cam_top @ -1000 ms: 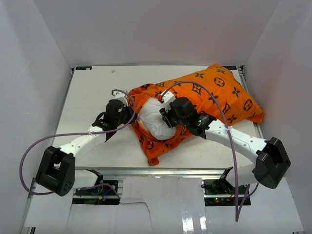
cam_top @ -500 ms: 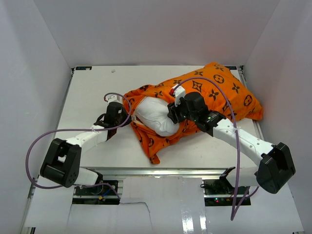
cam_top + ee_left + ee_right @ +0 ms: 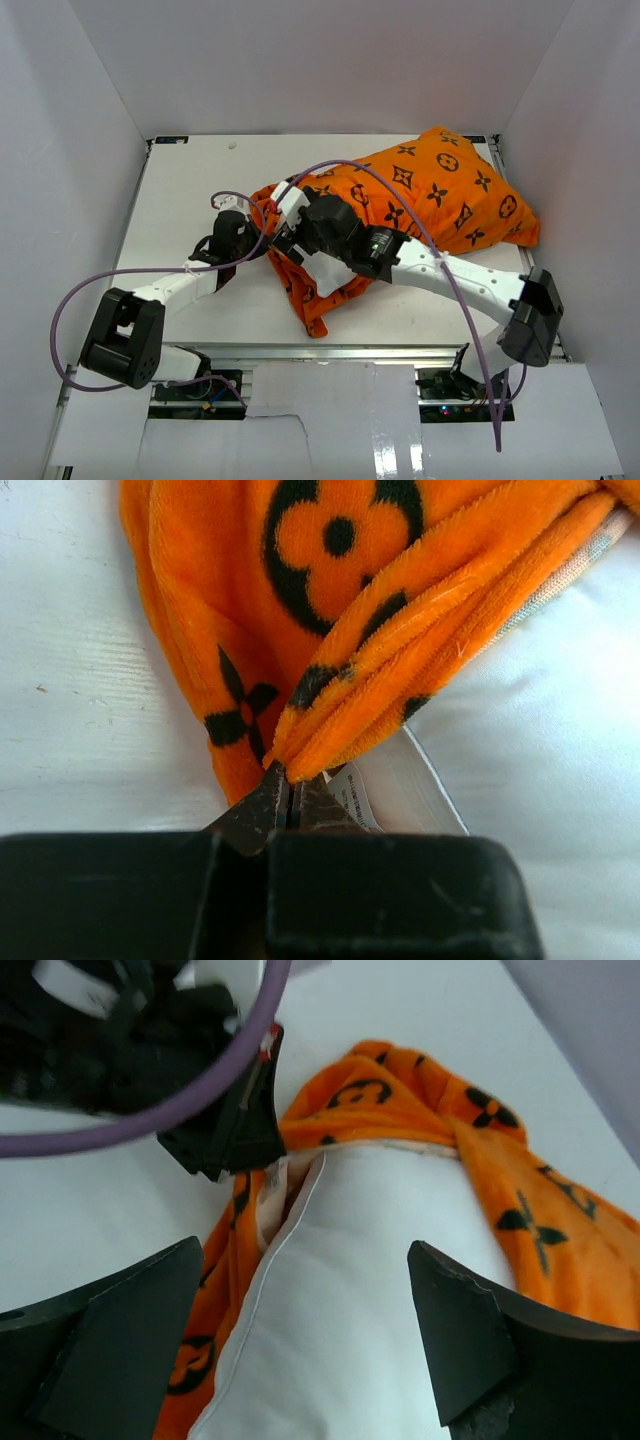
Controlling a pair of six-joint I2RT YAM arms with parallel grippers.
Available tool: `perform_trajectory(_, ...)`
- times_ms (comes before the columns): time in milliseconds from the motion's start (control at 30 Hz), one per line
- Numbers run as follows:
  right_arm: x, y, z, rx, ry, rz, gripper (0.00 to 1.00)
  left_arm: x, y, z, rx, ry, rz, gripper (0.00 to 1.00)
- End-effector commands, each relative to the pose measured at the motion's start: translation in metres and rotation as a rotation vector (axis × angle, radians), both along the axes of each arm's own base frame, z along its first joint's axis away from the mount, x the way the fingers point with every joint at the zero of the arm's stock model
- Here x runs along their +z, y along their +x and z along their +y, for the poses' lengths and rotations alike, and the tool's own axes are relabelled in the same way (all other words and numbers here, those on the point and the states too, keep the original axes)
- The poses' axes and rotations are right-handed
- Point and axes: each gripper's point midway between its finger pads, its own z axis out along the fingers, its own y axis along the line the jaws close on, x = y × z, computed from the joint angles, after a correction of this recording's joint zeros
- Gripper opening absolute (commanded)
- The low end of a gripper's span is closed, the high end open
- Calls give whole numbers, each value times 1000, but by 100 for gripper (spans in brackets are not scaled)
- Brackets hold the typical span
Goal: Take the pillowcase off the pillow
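Observation:
The orange pillowcase (image 3: 440, 190) with black motifs lies across the right half of the table, its open mouth facing left. The white pillow (image 3: 327, 277) bulges out of that mouth. My left gripper (image 3: 257, 236) is shut on the pillowcase's folded orange rim (image 3: 330, 720), with a white label beside the jaws. My right gripper (image 3: 288, 240) hovers over the exposed pillow (image 3: 370, 1270), jaws open wide with nothing between them. Its fingers (image 3: 130, 1330) straddle the pillow's seam. Orange pillowcase fabric (image 3: 530, 1200) rings the pillow. Most of the pillow stays hidden inside the case.
White table (image 3: 190, 190) with white walls on three sides. Purple cables loop from both arms, one arching over the case (image 3: 400, 195). In the right wrist view the left gripper's black body (image 3: 225, 1130) sits just beyond the pillow's end.
My right gripper has opened, let go of the pillow and swung left over the case's mouth. The left gripper has stayed shut on the rim.

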Motion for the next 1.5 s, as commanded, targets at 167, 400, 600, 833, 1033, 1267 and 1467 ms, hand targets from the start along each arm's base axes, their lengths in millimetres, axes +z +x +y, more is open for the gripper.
perform_trajectory(167, -116, 40, -9, -109, -261, -84, 94, -5, -4, 14, 53, -87, 41, 0)
perform_trajectory(400, -188, 79, -26, -268, -408, 11, 79, 14, -7, 29, 108, -89, -3, 0)
perform_trajectory(600, -176, 99, -52, -403, -436, 57, 8, 27, -3, 40, 156, -87, -40, 0)
perform_trajectory(833, -25, 33, -73, -212, -5, 16, 8, 23, 22, 63, 217, -49, -25, 0)
perform_trajectory(1033, 27, -16, -113, -133, 215, -33, 8, 21, 52, 86, 304, -28, -22, 0)
perform_trajectory(1267, 60, -39, -130, -82, 317, -71, 8, -2, 80, 83, 281, 4, 40, 0)
perform_trajectory(1467, 55, -27, -99, -51, 348, -49, 8, 57, 66, 16, -103, -178, -106, 41)
